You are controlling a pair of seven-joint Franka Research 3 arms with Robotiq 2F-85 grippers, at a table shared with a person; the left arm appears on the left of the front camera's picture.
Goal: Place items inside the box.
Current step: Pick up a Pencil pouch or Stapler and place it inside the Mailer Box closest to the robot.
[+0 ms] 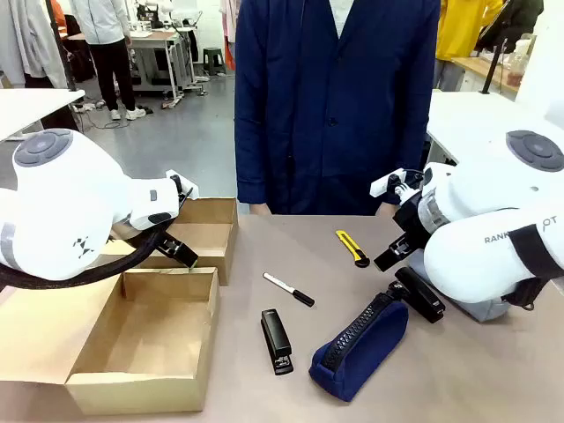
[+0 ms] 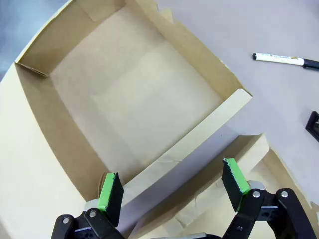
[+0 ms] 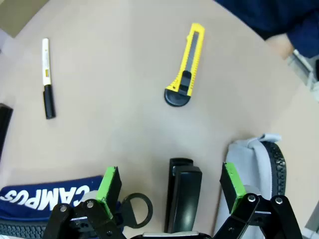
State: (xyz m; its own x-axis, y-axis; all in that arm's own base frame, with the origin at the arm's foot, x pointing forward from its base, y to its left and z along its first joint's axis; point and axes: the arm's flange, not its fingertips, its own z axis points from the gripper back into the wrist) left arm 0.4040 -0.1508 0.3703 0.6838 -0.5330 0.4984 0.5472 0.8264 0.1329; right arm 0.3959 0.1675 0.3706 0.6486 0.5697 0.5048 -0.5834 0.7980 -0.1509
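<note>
The open cardboard box [image 1: 141, 392] sits at the table's front left, nothing inside it. My left gripper [image 2: 172, 186] hangs open over the box wall [image 2: 199, 134]; it is the black part under the left arm [image 1: 181, 254]. On the table lie a white-and-black marker [image 1: 289, 290], a black stapler [image 1: 276, 340], a yellow utility knife [image 1: 352, 248] and the navy CAMPUS pouch [image 1: 361, 337]. My right gripper [image 3: 171, 184] is open above a second black stapler [image 3: 183, 194], with the knife [image 3: 187, 72] beyond it and the pouch [image 3: 45, 196] to one side.
A person in a dark blue coat [image 1: 335, 106] stands at the far edge. A grey object [image 3: 254, 169] lies close beside the right gripper. The box's loose flaps [image 1: 207, 233] spread toward the back left. Bare tabletop [image 1: 291, 242] lies between box and knife.
</note>
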